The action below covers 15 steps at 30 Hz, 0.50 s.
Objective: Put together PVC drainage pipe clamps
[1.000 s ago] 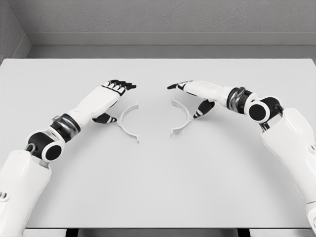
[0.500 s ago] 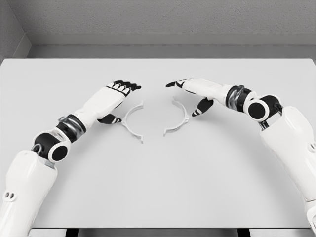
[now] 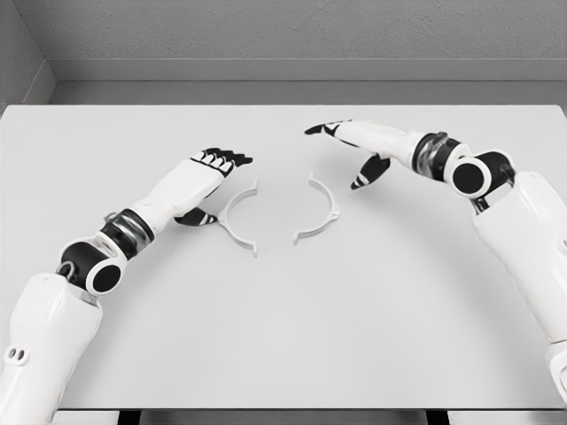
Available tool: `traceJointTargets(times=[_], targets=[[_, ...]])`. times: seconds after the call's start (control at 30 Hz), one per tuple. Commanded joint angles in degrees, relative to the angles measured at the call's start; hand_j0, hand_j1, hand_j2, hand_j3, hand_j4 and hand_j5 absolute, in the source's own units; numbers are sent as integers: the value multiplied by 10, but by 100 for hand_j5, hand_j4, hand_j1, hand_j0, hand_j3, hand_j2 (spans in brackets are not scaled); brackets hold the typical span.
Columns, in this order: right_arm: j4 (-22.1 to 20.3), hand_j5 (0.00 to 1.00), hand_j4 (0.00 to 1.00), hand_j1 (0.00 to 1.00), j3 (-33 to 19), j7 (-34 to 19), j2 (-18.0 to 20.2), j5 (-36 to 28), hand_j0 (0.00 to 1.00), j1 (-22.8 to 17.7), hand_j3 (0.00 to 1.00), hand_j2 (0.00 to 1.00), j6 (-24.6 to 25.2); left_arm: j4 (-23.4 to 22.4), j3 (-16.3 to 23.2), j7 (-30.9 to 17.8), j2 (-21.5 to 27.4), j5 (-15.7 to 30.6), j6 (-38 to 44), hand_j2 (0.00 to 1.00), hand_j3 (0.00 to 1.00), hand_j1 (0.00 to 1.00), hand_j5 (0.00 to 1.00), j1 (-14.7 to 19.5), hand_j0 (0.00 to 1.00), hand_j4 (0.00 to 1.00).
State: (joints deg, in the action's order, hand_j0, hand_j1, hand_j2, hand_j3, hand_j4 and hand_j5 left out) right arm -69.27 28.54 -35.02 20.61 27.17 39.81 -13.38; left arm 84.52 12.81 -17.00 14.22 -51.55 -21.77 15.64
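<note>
Two white half-ring clamp pieces lie on the table (image 3: 283, 336), their open sides facing each other with a gap between. The left clamp half (image 3: 233, 221) curves beside my left hand (image 3: 213, 177), whose thumb rests by its outer edge while the fingers stretch flat above it. The right clamp half (image 3: 322, 211) lies alone. My right hand (image 3: 347, 146) hovers up and to the right of it, fingers spread, holding nothing and not touching the piece.
The white table's far edge meets a grey wall at the top of the view. Both forearms reach in from the lower corners.
Both clamp halves slid closer together early on. My right hand then lifted up and to the right, away from its half. My left hand stayed beside its piece.
</note>
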Motion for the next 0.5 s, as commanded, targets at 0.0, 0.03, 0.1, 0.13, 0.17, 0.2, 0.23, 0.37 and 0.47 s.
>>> traceJointTargets(times=[0.0, 0.03, 0.1, 0.13, 0.17, 0.2, 0.23, 0.37, 0.47], targets=[[2, 100, 100, 100, -8, 0, 0, -3, 100, -1, 100, 100, -1, 2, 0, 0, 0, 2, 1, 100, 100, 100, 100, 0, 100, 100], [1, 100, 100, 100, -23, 11, 0, -5, 100, -2, 100, 100, -1, 8, 1, 0, 0, 2, 1, 100, 100, 100, 100, -1, 100, 100], [1, 100, 100, 100, -24, 26, 2, -5, 100, -2, 100, 100, -1, 9, 1, 0, 0, 2, 1, 100, 100, 100, 100, -1, 100, 100], [1, 100, 100, 100, -24, 26, 0, -5, 100, -2, 100, 100, -1, 9, 1, 0, -1, 3, 1, 100, 100, 100, 100, -1, 100, 100], [1, 100, 100, 100, -23, 27, 0, -5, 100, -2, 100, 100, -1, 9, 1, 0, -1, 2, 1, 100, 100, 100, 100, -1, 100, 100], [1, 100, 100, 100, -23, 27, 0, -6, 100, -1, 100, 100, -1, 10, 1, 0, -1, 2, 1, 100, 100, 100, 100, -1, 100, 100], [1, 100, 100, 100, -23, 27, 0, -5, 100, -1, 100, 100, -1, 11, 2, 0, -2, 2, 1, 100, 100, 100, 100, -2, 100, 100], [36, 100, 100, 100, -23, 29, -7, -5, 100, 11, 100, 100, 0, 12, 3, 0, -2, 2, 1, 100, 100, 100, 100, -3, 100, 100], [44, 100, 100, 100, -18, 29, -15, -4, 100, 18, 100, 100, 2, 13, 4, 0, -2, 2, 0, 100, 100, 100, 100, -3, 100, 100]])
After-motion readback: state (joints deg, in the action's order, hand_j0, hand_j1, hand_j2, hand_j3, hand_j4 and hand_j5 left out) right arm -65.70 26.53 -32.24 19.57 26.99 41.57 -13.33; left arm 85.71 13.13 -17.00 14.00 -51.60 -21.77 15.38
